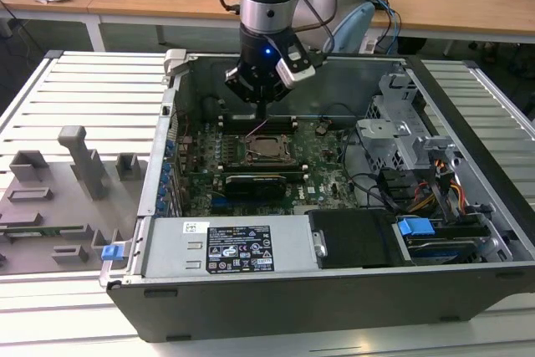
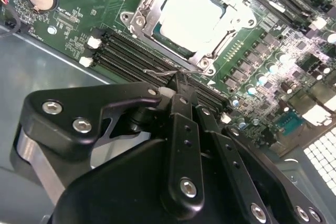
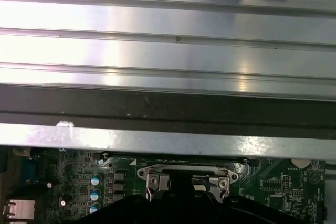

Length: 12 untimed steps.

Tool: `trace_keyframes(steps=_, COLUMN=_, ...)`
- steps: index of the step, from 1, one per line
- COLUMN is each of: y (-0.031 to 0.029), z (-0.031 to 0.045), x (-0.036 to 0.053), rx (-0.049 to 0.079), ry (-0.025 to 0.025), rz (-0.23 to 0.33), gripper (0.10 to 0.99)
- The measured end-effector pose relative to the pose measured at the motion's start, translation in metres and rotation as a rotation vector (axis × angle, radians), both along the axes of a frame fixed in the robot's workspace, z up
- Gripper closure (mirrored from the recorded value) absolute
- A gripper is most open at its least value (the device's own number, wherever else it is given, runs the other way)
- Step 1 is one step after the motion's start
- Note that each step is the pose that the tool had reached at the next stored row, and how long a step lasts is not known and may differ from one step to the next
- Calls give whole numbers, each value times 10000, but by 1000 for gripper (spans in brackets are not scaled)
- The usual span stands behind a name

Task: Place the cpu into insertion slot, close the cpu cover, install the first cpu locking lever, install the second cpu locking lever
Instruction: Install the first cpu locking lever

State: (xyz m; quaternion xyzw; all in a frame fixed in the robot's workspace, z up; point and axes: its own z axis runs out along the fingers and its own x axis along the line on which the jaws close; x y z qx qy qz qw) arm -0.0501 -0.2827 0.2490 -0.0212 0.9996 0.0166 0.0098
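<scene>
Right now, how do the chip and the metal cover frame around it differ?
The chip is a solid, pale square face; the cover frame is a silvery plate with a square window. The chip sits inside that window, while the cover frame lies around it, closed down. The chip's face is plain; the cover frame has tabs and screws at its corners. Both lie flat on the green board, ahead of the gripper.

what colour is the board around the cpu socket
Green motherboard, clearest in the second wrist view.

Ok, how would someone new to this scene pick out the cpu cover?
Look inside the open computer case at the green motherboard. Near its middle, just below the gripper, sits the cpu cover: a silvery square metal frame lying flat around the pale cpu, unlike the long black slots beside it.
</scene>
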Motion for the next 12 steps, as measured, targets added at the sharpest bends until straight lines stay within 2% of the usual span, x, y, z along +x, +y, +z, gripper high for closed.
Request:
trace_keyframes(steps=4, y=8, z=-43, x=11, rx=-5, ry=-1, rz=150, gripper=984)
trace_keyframes(steps=12, y=38, z=-89, x=93, rx=-5, ry=-1, rz=224, gripper=984)
